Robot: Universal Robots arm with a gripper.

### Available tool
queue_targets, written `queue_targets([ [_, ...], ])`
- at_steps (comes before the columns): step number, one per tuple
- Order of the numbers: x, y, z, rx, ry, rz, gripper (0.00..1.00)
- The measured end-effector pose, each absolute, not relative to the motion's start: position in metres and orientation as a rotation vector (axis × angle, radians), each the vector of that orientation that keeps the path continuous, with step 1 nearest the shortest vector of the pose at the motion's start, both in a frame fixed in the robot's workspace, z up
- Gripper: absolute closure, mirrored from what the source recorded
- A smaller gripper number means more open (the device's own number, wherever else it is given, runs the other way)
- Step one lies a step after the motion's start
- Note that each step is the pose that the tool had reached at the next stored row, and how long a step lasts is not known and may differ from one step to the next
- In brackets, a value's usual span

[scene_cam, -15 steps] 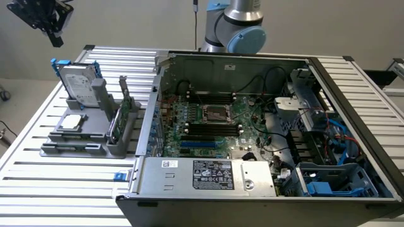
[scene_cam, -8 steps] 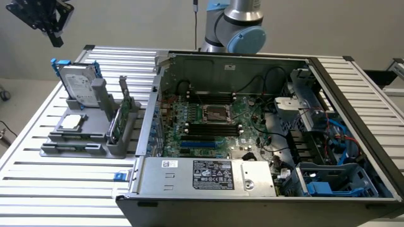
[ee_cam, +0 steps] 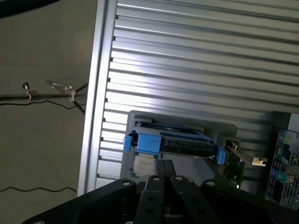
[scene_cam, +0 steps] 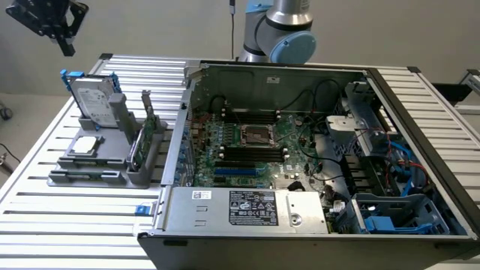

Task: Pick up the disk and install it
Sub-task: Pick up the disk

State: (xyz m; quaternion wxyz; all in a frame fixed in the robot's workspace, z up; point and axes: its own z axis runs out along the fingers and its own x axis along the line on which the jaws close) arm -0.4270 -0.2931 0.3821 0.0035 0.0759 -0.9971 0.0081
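The gripper hangs in open air over the far corner of the table at the exterior view's left. Its fingers are closed against each other and nothing is between them. In the wrist view the gripper shows the same condition: the two black fingers lie side by side with no gap and no load. The disk is not in contact with the gripper. In the exterior view it sits lower than the gripper and slightly toward the right, well apart from it. The disk stands on edge in a grey stand, leaning back a little, with its labelled face toward the camera and its blue frame visible along the top and side edges. In the wrist view the disk is seen edge-on from above, just past the fingertips, with blue frame ends at both sides. A small square chip lies flat on the stand in front of the disk. A green card stands on edge in the same stand, between the disk and the open computer case. The case lies on the table to the exterior view's right of the stand, with its inside exposed.
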Motion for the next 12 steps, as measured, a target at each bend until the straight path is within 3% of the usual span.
queue_targets([
  [12, -0.4270, -0.2931, 0.3822, 0.577, -3.083, 0.026, 0.89],
])
